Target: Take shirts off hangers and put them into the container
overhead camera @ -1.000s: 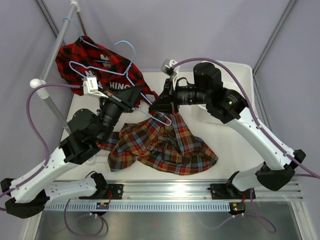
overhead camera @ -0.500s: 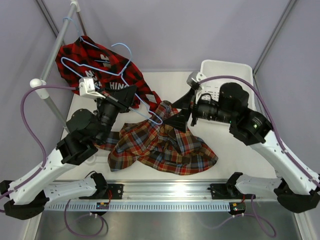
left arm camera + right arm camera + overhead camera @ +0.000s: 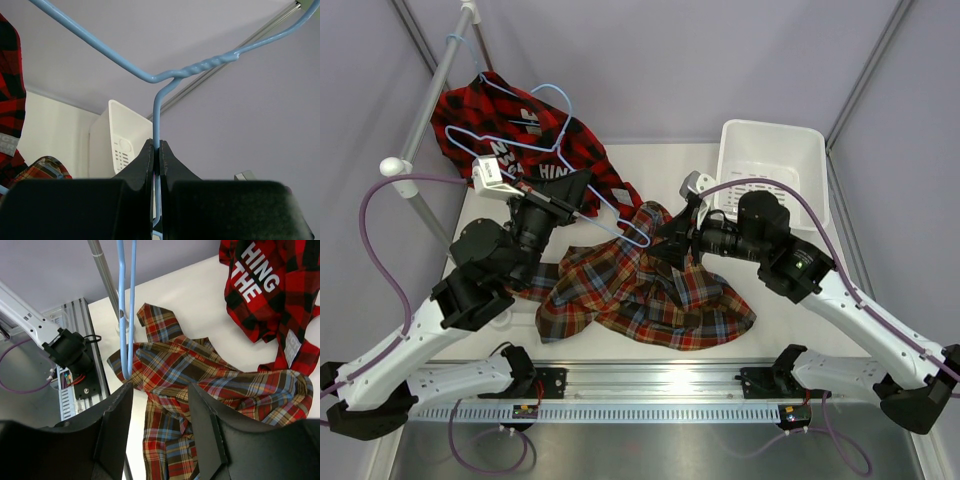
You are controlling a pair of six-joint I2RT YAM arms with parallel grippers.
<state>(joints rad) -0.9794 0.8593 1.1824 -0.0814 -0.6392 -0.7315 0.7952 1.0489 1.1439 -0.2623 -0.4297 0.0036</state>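
Top cam: shows both arms, both shirts and the whole white counter (image 3: 660,165). Too far up to tell how the left pincer (image 3: 156,150) sits.

Left wrist cam settles it: pressed together, pinching the hanger (image 3: 155,115) on its straight bit just under the twisted neck. Thin light-blue wire, smooth, w/ sloping arms going off left & right. Also catches the white basket (image 3: 117,125) far off, w/ small slots in its wall, & a strip of red check at the left edge.

Right wrist cam: shows the right pincer (image 3: 160,425) spread, nothing between the black fingers, hanging well above the multicolour shirt (image 3: 200,375). Soft plaid in red, navy & tan, lying crumpled on the counter, mid-near. Shows two blue wire strands coming down to a rounded corner just by one finger; touching the cloth or not, can't tell. Makes the white letters "THE" & "HING" on the red-and-black shirt (image 3: 270,295) plain to read, plus a grey label.

Back to top cam: puts the red-and-black shirt bunched up far left, by the grey rack pole (image 3: 430,90) w/ a white ball end. Puts the basket far right: hard plastic, box shape, rounded corners. Both shirts outside it.
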